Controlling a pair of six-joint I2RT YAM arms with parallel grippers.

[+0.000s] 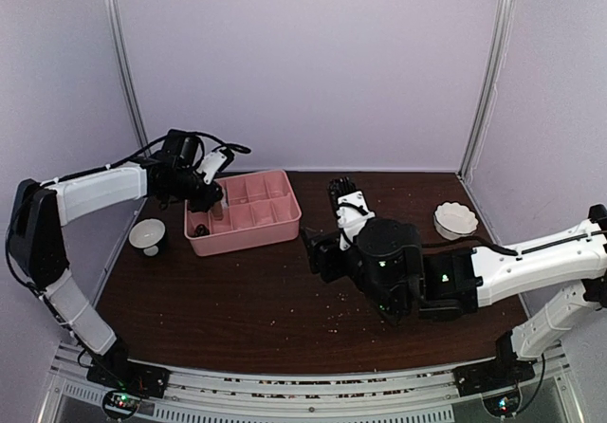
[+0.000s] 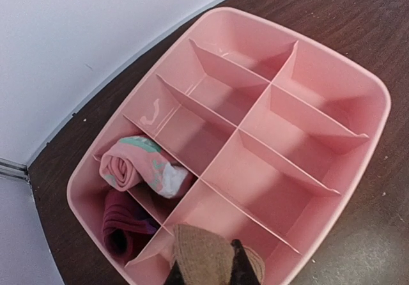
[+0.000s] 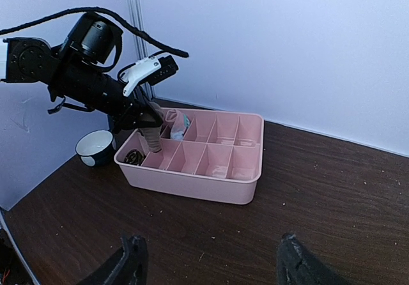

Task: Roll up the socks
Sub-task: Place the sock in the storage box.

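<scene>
The socks point(image 2: 153, 176) are three rolled bundles at the left end of the pink tray point(image 2: 339, 74), one tan, one pink and one dark red.

Nearest, on the near-right side of the tray, the right hand point(image 3: 211, 272) hangs well above the dark brown tabletop point(image 3: 319, 189). Its two black fingers are spread wide with nothing between them, and it points toward the tray.

At the tray's left end, the left hand point(image 2: 208, 273) reaches down from above, pressed tight on the tan sock point(image 2: 208, 253). This sock is a plain tan-beige ribbed knit wound into a thick, blunt roll. From the right wrist view, the roll hangs tilted with its lower end dipping into a compartment in the tray's near row. Whether it touches the bottom cannot be told.

Beside the tan sock, in the tray's end compartment, lies a dark red bundle point(image 2: 120, 229). Just beyond that lies the pink sock point(image 2: 137, 163), rolled into a snug spiral whose coiled end faces up. It is pink, with a mint-green patch along the top and a white patch on the looser end. It rests in the tray, apart from either hand.

A small white bowl point(image 1: 147, 236) stands on the tabletop left of the tray, and a scalloped white bowl point(image 1: 455, 220) stands well to the tray's right. A pale wall point(image 3: 287, 42) rises behind the tray.
</scene>
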